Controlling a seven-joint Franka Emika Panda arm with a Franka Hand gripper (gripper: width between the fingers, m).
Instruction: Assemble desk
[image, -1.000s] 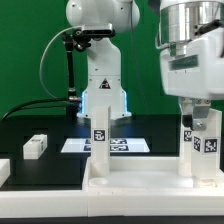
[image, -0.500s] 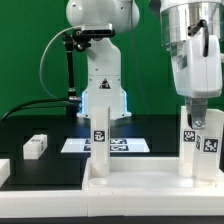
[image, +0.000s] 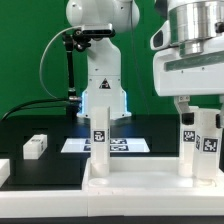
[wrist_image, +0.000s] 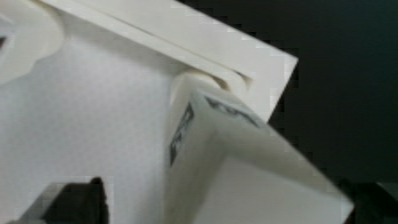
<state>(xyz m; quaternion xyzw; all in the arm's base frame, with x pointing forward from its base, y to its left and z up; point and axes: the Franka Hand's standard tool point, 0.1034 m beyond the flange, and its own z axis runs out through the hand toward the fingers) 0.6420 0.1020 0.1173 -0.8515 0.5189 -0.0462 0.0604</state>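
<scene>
The desk top (image: 140, 180) lies upside down at the front, white and rimmed. One white leg (image: 100, 135) with a marker tag stands upright in its middle-left corner. A second tagged leg (image: 200, 148) stands in the corner on the exterior view's right. My gripper (image: 200, 108) hangs over that second leg, its fingers straddling the leg's top. In the wrist view the leg (wrist_image: 240, 150) rises from the desk top (wrist_image: 107, 110) between my dark fingertips (wrist_image: 71, 203), which stand apart from it, so the gripper (wrist_image: 228, 208) looks open.
A loose white leg (image: 35, 147) lies on the black table at the exterior view's left, with another white part (image: 3, 170) at the left edge. The marker board (image: 75, 146) lies flat behind the desk. The arm's base (image: 100, 85) stands at the back.
The gripper has turned about the right leg, then risen a little and let go of it. The leg stays upright in its corner.
</scene>
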